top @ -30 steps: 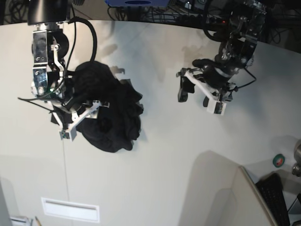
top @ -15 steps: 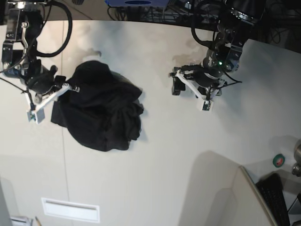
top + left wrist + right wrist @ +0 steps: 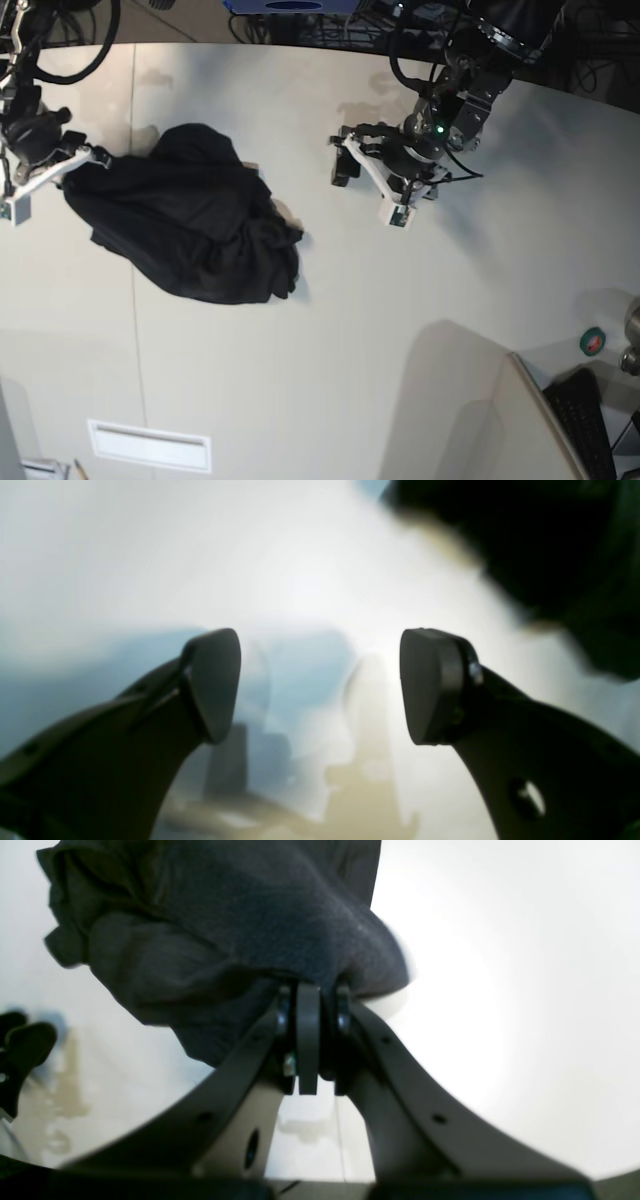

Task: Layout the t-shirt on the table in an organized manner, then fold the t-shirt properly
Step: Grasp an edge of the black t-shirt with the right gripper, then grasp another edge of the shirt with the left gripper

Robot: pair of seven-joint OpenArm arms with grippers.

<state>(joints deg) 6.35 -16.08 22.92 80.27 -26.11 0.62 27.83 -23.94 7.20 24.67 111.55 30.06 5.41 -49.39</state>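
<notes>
Spreading step: my right claw (image 3: 310,1040) pulls one edge of the t-shirt (image 3: 190,225).

The t-shirt lies as a crumpled black heap on the counter (image 3: 400,330). My right claw is closed tight on a fold of cloth at the heap's far side from the left claw (image 3: 372,185). The left claw stands wide and empty, well apart from the heap. I judge the layout is only starting. Next I should bring the left claw to the heap's near edge, take a second point and stretch the cloth flat.
</notes>
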